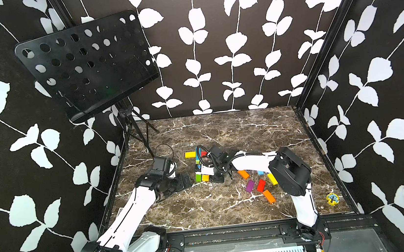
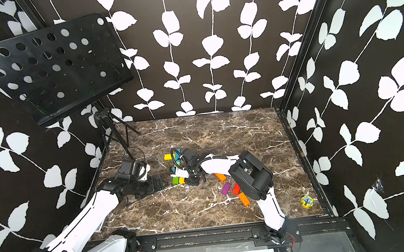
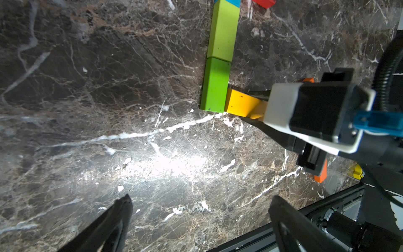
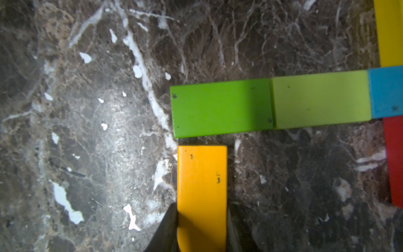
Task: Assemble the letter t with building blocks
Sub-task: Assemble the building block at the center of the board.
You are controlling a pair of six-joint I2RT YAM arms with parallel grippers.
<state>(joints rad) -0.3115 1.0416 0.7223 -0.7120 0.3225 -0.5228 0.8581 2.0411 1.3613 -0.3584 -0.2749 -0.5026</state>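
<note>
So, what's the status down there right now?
Right pincer shut on short amber-yellow block, beside bright green block ending the letter t stem. Left pincer open, empty. Nothing in the way.

Your letter t lay flat: a dark green block, light green block and blue block ran end to end as the stem, a yellow bar and a red block flanking the blue. An amber block, pinched in your right gripper, sat just beside the dark green end. Six loose building blocks lay scattered to its right.
</note>
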